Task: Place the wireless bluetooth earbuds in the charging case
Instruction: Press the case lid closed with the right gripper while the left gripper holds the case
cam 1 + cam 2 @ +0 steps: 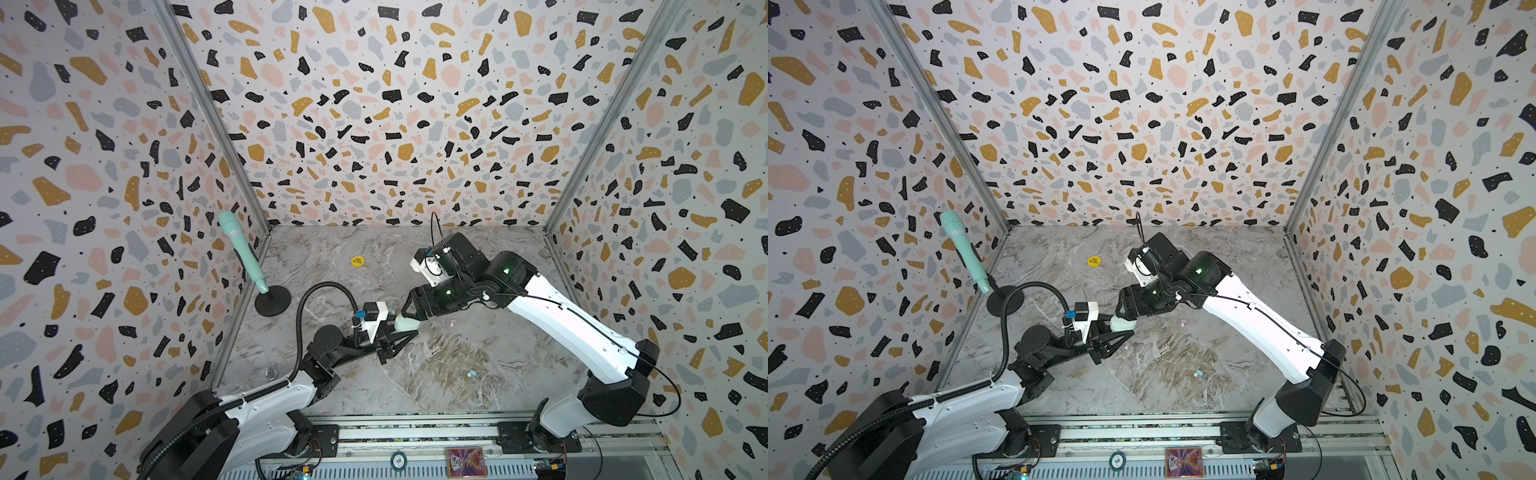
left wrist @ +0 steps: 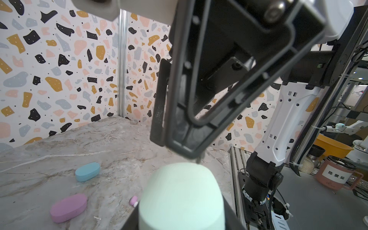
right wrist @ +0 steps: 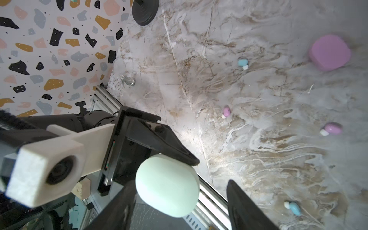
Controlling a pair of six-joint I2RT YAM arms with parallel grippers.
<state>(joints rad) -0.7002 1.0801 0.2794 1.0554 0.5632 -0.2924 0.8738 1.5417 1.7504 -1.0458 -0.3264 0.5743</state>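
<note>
Over mid-bench, M. notes: left jaws are clamped tight on the pale green charging case (image 3: 167, 185), holding it clear of the bench (image 1: 415, 395) with a rounded end up. Right jaws stand wide apart, one finger on either side of that end, gripping nothing I can see.

K. asks: case open?

M.: No seam or well shows; it looks closed. My judgement is that the step in hand is working the lid, before any bud goes in.

K.: Then take only the upper part with the right jaws, squarely, and lift along the hinge. A twist could pull the smooth shell out of the left clamp. Which way the hinge faces, I cannot tell.

M.: Earbuds (image 3: 226, 112) all lie loose on the bench, none between either jaws. A pink bud (image 1: 450, 322) sits near the case on the side of the right edge; a blue bud (image 1: 472, 374) lies nearer the front edge. The pink case (image 2: 68, 207) and blue case (image 2: 87, 171) lie flat, untouched.
</note>
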